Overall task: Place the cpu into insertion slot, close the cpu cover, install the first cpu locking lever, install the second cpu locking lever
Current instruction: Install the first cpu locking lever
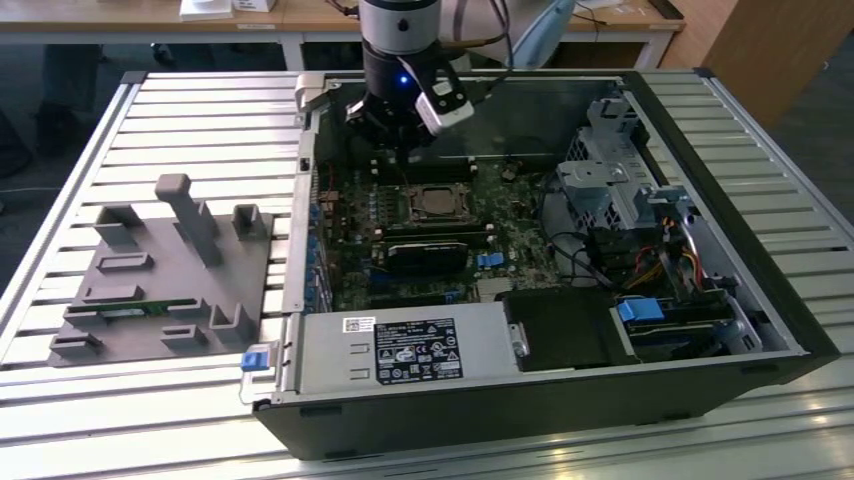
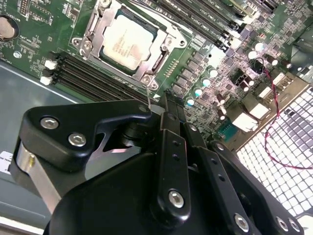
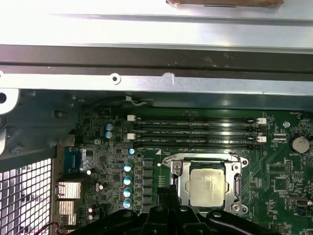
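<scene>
The cpu (image 2: 128, 41) (image 3: 208, 183), a pale square chip, lies flat in the insertion slot (image 1: 434, 205) on the green board. The silvery cpu cover (image 2: 93, 36) (image 3: 182, 183) lies down around it, framing its top. A thin locking lever rod (image 3: 200, 155) runs along one edge of the socket. Another thin rod (image 2: 148, 93) reaches from the socket corner to my fingertips; it is not held. My gripper (image 1: 400, 165) (image 2: 164, 105) (image 3: 166, 193) hangs just beside the socket with its black fingers together.
The open computer case (image 1: 747, 330) stands on a slatted table. Long black memory slots (image 3: 195, 132) lie next to the socket. A black card (image 1: 427, 255), a grey power supply (image 1: 400, 350) and drive cages (image 1: 614, 190) crowd the case. A grey fixture block (image 1: 167, 270) sits at the exterior view's left.
</scene>
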### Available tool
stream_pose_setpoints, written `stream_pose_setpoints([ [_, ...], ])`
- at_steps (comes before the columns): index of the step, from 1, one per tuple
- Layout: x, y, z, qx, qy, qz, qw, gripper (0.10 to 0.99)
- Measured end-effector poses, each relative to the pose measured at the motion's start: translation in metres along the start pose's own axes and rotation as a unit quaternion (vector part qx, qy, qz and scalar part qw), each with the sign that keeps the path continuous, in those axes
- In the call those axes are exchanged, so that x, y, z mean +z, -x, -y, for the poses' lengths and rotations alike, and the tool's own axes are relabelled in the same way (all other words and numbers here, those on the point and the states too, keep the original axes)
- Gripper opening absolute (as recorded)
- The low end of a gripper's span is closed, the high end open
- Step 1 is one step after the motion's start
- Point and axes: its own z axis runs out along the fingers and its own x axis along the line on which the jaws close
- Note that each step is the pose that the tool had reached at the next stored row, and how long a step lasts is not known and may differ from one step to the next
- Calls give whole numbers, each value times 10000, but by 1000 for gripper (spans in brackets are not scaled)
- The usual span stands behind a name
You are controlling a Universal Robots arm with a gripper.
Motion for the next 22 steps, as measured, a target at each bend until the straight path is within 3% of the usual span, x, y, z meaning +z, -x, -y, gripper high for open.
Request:
stream_pose_setpoints([
  [6, 5, -24, 1, 0, 1, 0, 10000, 106],
  [14, 21, -124, -8, 0, 0, 0, 10000, 106],
  [22, 61, -155, -141, 0, 1, 0, 10000, 106],
])
